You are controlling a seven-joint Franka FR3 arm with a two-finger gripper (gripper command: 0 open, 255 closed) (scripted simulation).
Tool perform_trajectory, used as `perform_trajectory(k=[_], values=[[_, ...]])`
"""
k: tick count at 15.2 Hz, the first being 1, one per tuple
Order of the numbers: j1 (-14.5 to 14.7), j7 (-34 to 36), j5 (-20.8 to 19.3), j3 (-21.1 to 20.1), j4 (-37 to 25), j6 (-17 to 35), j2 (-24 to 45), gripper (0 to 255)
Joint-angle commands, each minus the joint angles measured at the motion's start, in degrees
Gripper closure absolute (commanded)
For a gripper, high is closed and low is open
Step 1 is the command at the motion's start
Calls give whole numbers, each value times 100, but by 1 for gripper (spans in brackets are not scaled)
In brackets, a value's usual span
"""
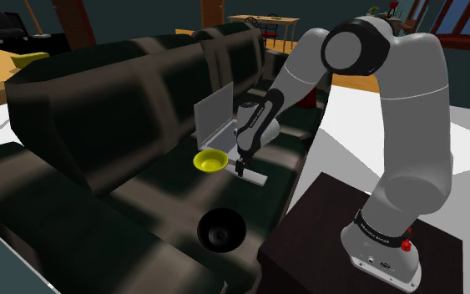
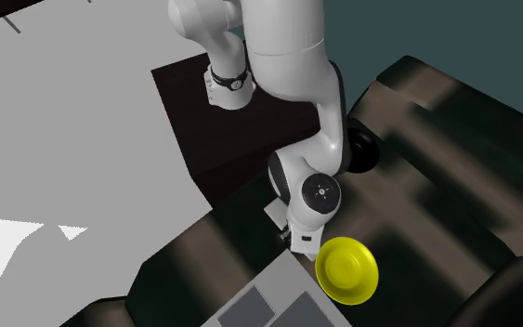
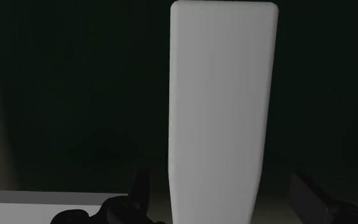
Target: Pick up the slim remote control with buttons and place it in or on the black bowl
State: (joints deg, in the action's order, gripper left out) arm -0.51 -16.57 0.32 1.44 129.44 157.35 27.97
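Shoulder view, read left to right. Dark sofa (image 1: 99, 108) as work surface; on its seat, an open grey laptop (image 1: 214, 117), a yellow bowl (image 1: 210, 159) just in front of it, and, nearer the camera, the black bowl (image 1: 222, 229), upright, empty and apart from the rest. Just beside the yellow bowl, toward the right: the remote (image 1: 256, 178), drawn plain pale grey with no buttons discernible, lying flat on the cushion, not yet lifted. Directly above it, the gripper (image 1: 241, 169), pointed straight down, spread wide and holding nothing. In the wrist view, fingers (image 3: 140, 191) set either side of the remote's narrow width with a gap on each side, presumably aligned across the short axis for a secure pinch. Farther right, the arm (image 1: 408, 125): rising from the stand (image 1: 325, 225), folded sharply at the elbow, forearm sloping down and leftward to the seat. Judged stage: approach for the grasp, closing and carry to the black bowl both outstanding.
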Motion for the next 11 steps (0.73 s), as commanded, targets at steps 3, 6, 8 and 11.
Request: perform_trajectory(k=[3, 6, 8, 11], values=[[-11, -8, 12, -13, -98, 267, 363, 0], [-11, -8, 12, -13, -98, 267, 362, 0], [-11, -8, 12, -13, -98, 267, 363, 0], [-11, -8, 12, -13, -98, 267, 363, 0]])
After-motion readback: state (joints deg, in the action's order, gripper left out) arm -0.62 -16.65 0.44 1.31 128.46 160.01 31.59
